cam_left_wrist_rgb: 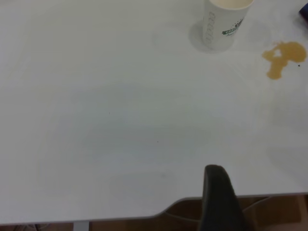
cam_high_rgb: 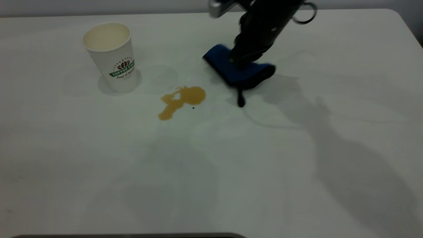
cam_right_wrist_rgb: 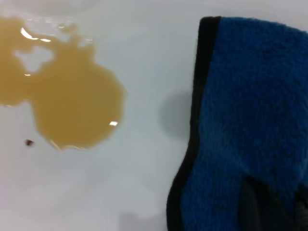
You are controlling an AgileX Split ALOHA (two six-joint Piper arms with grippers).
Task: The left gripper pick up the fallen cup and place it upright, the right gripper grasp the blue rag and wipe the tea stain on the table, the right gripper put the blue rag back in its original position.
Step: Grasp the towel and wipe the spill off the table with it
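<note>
table (cam_high_rgb: 211, 172) white, mostly bare. right gripper (cam_high_rgb: 246, 64) pinching the blue rag (cam_high_rgb: 231, 71), rag off the surface just right of the tea stain (cam_high_rgb: 181, 100), not touching it. cup (cam_high_rgb: 112, 56) upright, left of stain. left gripper (cam_left_wrist_rgb: 219, 199) back near the table edge, fingers: open.

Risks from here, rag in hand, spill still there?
1. The blue rag hangs bunched from the right gripper, so a pass may smear the tea stain rather than lift it.
2. The cup stands close to the stain; a wide sweep could topple it.
</note>
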